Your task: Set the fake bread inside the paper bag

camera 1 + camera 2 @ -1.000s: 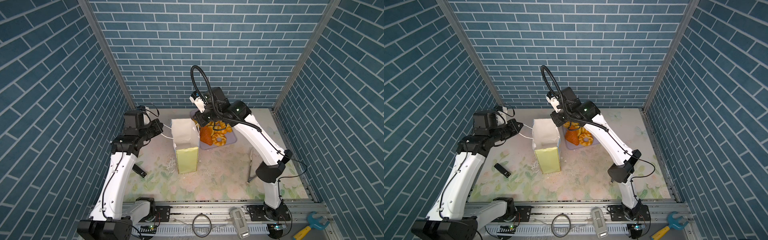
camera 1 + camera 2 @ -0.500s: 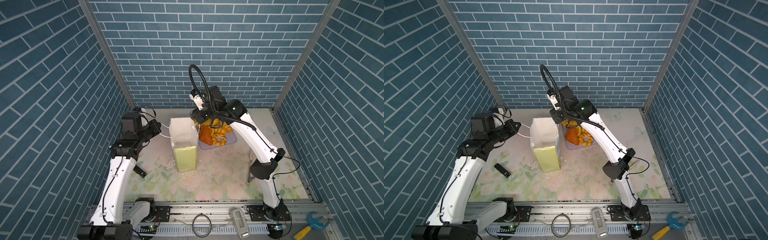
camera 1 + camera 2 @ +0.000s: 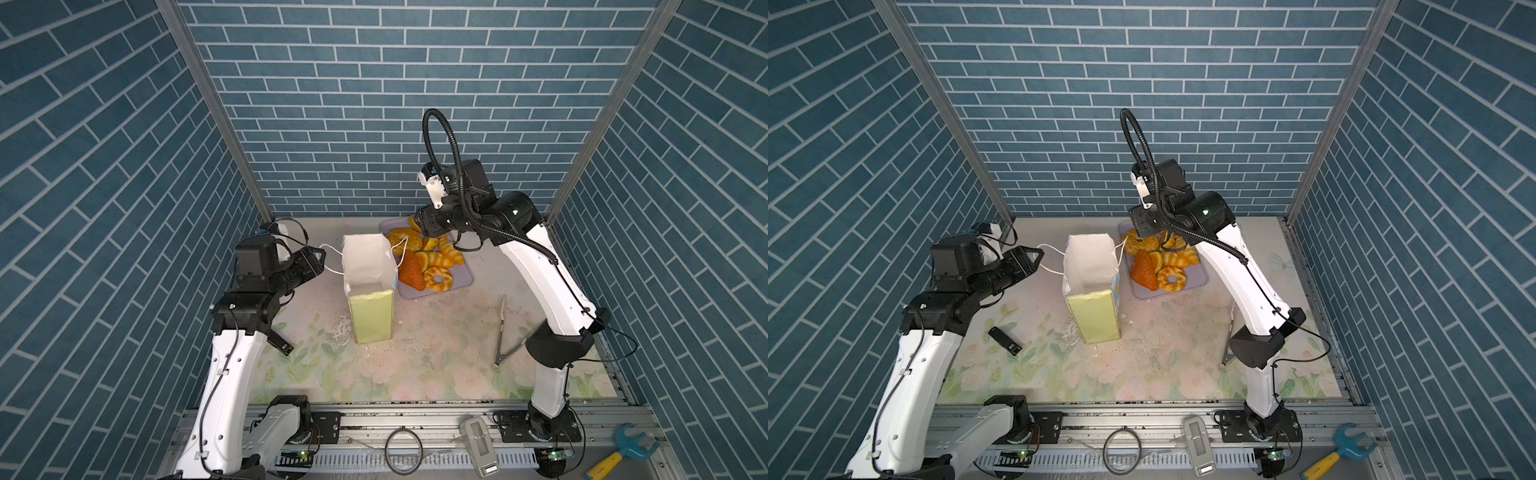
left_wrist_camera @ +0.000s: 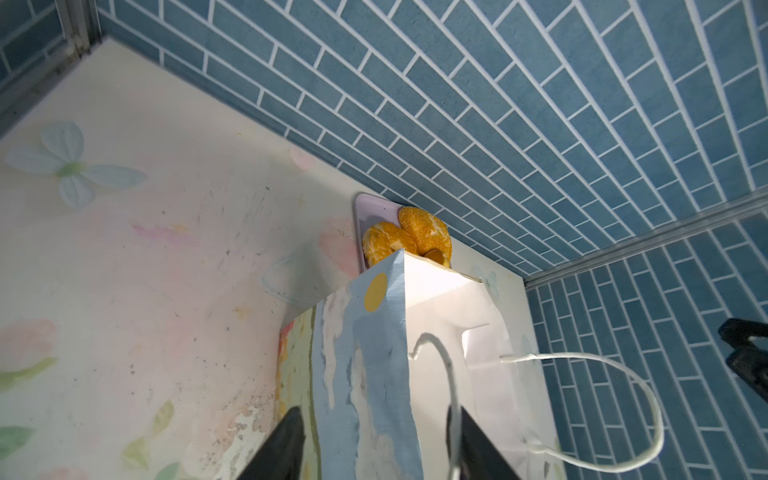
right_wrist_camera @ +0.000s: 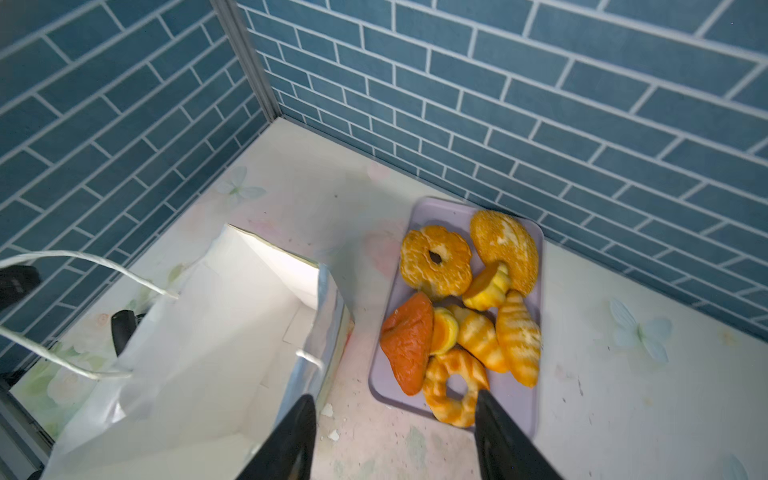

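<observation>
The paper bag [image 3: 368, 286] [image 3: 1092, 282] stands upright mid-table, its white mouth open and its cord handles loose. Several glossy orange fake bread pieces [image 3: 428, 262] [image 3: 1158, 262] lie on a lavender tray [image 3: 459, 278] just right of it. My left gripper [image 3: 320, 259] [image 4: 378, 449] is open at the bag's left side. The bag's blue face [image 4: 361, 353] shows between its fingers, and a handle cord [image 4: 451, 374] rests against one finger. My right gripper [image 3: 1142, 226] [image 5: 395, 444] is open and empty above the gap between the bag [image 5: 208, 340] and a ring bun [image 5: 455, 390].
Metal tongs [image 3: 500, 332] lie on the floral table near the right arm's elbow. A small black stick [image 3: 1005, 340] lies at front left. Blue brick walls close in three sides. The tray [image 5: 515, 399] sits against the back wall.
Both grippers have gone from shut to open. The right gripper has drawn back from the bag's mouth toward the tray. The bag's right handle now hangs free.
</observation>
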Controlling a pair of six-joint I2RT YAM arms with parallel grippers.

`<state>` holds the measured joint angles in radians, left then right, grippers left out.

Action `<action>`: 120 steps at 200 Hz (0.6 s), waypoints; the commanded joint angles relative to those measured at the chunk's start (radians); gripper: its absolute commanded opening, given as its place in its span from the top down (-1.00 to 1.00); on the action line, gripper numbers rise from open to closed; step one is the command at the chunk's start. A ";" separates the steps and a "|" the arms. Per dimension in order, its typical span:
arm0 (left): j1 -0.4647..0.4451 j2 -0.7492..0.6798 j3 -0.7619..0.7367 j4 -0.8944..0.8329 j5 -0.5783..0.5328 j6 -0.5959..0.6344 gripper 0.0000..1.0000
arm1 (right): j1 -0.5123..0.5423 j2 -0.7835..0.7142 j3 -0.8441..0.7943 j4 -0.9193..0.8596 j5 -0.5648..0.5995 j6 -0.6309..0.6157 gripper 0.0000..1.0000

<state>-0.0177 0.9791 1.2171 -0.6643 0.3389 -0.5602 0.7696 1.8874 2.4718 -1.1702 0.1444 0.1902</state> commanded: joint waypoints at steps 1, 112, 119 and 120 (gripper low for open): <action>0.004 0.002 0.063 -0.056 0.006 0.070 -0.33 | -0.053 -0.090 -0.132 -0.071 0.058 0.118 -0.22; 0.004 0.015 0.089 -0.106 -0.059 0.277 -0.44 | -0.313 -0.618 -1.165 0.074 0.075 0.486 -0.64; 0.004 0.007 0.079 -0.103 -0.063 0.283 -0.44 | -0.326 -0.642 -1.223 0.085 0.064 0.502 -0.65; 0.004 0.006 0.078 -0.104 -0.064 0.284 -0.44 | -0.329 -0.645 -1.231 0.089 0.062 0.505 -0.66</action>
<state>-0.0177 1.0050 1.3117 -0.7502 0.2993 -0.3359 0.4694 1.3056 1.3811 -1.1038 0.2180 0.5522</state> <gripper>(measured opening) 0.717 0.815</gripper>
